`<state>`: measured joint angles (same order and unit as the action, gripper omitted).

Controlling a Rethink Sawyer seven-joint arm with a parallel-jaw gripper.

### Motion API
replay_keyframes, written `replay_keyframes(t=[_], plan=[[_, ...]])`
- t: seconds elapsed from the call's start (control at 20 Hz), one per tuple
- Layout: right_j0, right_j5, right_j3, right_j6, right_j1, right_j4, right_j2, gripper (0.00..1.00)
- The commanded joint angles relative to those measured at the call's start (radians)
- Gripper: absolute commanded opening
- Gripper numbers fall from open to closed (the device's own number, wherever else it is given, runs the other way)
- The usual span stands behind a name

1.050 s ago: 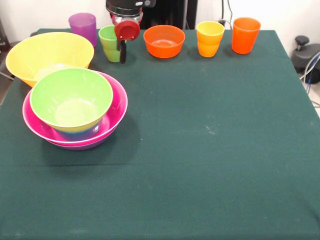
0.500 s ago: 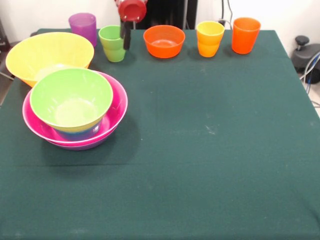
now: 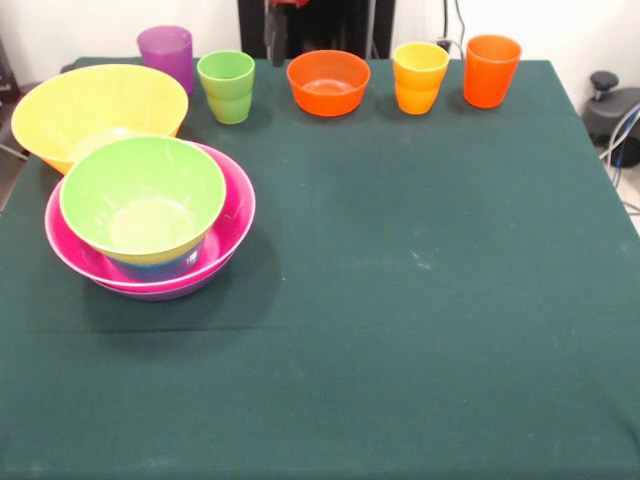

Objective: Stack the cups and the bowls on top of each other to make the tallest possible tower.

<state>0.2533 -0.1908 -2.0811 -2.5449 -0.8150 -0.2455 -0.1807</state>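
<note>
tower (image 3: 150, 235) desk's (image 3: 420, 300) left side | cups (image 3: 226, 86) along far edge | we judge them light, stiff, slick: grip by rim | end effector (image 3: 284, 4) barely visible, opening unclear

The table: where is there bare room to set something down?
The green cloth is bare from the stacked bowls rightward and toward the front edge. Crowded: the back row, purple cup to orange cup, and the yellow bowl corner.

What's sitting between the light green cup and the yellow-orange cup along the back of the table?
The small orange bowl stands between the light green cup and the yellow-orange cup, touching neither. The front view shows this.
</note>
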Motion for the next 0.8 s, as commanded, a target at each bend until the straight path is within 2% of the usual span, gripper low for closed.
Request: replay_keyframes(t=[0.05,0.35,0.8], plan=[[0.047,0.057,-0.169,-0.116,0.049,0.013,0.111,1.0],[0.113,0.159,-0.216,-0.105,0.087,0.059,0.149,1.0],[0.179,0.219,-0.216,-0.058,0.124,0.143,0.128,1.0]])
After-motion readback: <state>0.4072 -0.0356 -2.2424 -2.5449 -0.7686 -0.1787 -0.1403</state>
